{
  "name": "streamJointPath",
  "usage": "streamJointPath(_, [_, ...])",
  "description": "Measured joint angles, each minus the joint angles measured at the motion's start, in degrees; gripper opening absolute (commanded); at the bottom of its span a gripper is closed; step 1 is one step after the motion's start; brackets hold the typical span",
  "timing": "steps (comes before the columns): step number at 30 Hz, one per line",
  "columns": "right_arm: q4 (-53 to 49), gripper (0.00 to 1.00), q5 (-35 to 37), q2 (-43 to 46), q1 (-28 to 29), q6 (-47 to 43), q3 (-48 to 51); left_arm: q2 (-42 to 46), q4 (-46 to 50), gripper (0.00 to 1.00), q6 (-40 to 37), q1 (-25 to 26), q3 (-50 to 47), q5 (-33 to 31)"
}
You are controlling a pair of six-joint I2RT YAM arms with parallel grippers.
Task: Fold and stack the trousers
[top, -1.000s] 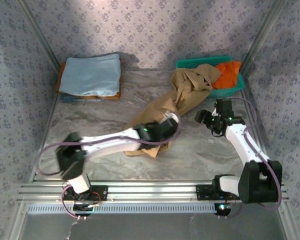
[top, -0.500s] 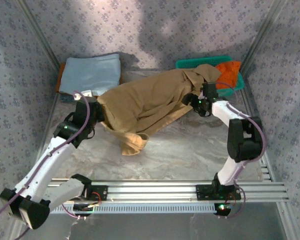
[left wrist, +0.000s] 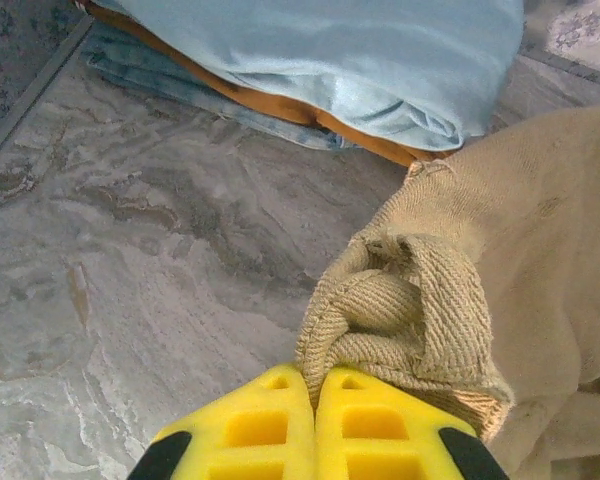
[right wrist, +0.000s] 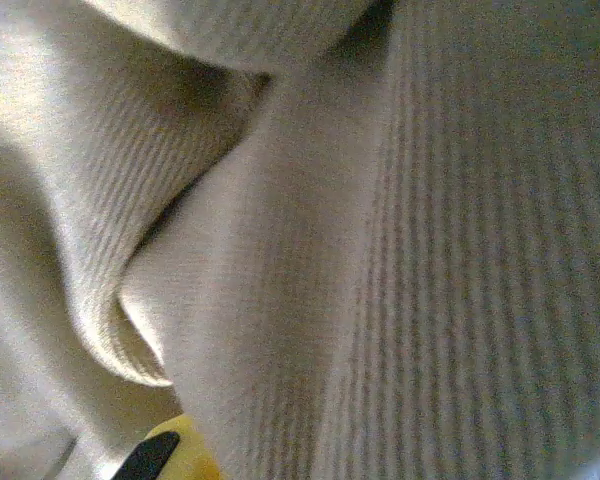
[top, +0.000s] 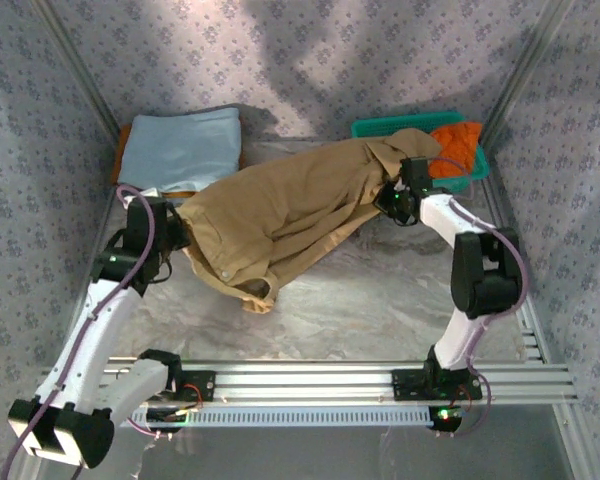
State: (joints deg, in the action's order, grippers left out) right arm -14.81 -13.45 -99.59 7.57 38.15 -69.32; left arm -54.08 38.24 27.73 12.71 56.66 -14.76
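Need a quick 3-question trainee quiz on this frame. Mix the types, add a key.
1. True or false: the trousers are neatly folded.
2. Fill in: the orange garment lies in the green ____.
3. The left gripper is shut on: A) the trousers, B) the orange garment, C) nothing.

Key
1. False: they lie loose and crumpled across the table.
2. basket
3. A: its fingers pinch a bunched edge of the cloth.
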Motion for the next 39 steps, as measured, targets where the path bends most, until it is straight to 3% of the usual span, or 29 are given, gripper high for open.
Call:
streamJointPath(12, [-15.8, 0.0, 13.4, 37.1, -0.3, -2.8, -0.7, -0.7, 3.1, 0.0, -2.4, -6.7, 8.1, 4.4])
streamJointPath(18, [-23.9, 0.01, 21.7, 54.7, 10.4, -1.0, 7.5, -0.7, 6.2, 0.0, -1.5, -14.2, 8.1, 8.4])
streamJointPath(22, [-30.0, 0.53, 28.5, 59.1, 20.1, 2.4, 15.5, -0.7, 8.3, 0.0, -0.8, -20.6, 8.1, 10.0])
streamJointPath(24, [-31.2, 0.67, 29.8, 58.6, 22.1, 3.7, 19.1, -1.0, 8.5, 0.0, -0.1, -22.7, 8.1, 10.2])
streamJointPath(28, [-31.7, 0.79, 29.9, 54.5, 23.9, 6.0, 24.4, -4.8, 8.2, 0.0, 1.6, -24.2, 8.1, 10.6])
streamJointPath(33, [-30.1, 0.84, 29.0, 50.8, 22.2, 5.6, 24.9, -12.7, 6.7, 0.19, 2.5, -24.2, 8.1, 10.7])
streamJointPath(35, [-27.7, 0.83, 27.2, 47.6, 19.2, 4.2, 23.6, -14.4, 6.3, 0.38, 2.6, -24.2, 8.2, 10.7])
streamJointPath(36, [-26.3, 0.82, 26.0, 45.4, 17.6, 3.4, 22.5, -14.6, 6.1, 0.52, 2.6, -24.2, 8.2, 10.9])
streamJointPath(39, [-20.9, 0.8, 22.2, 34.8, 14.8, 1.2, 17.7, -14.2, 5.3, 0.68, 3.3, -24.2, 8.1, 12.0])
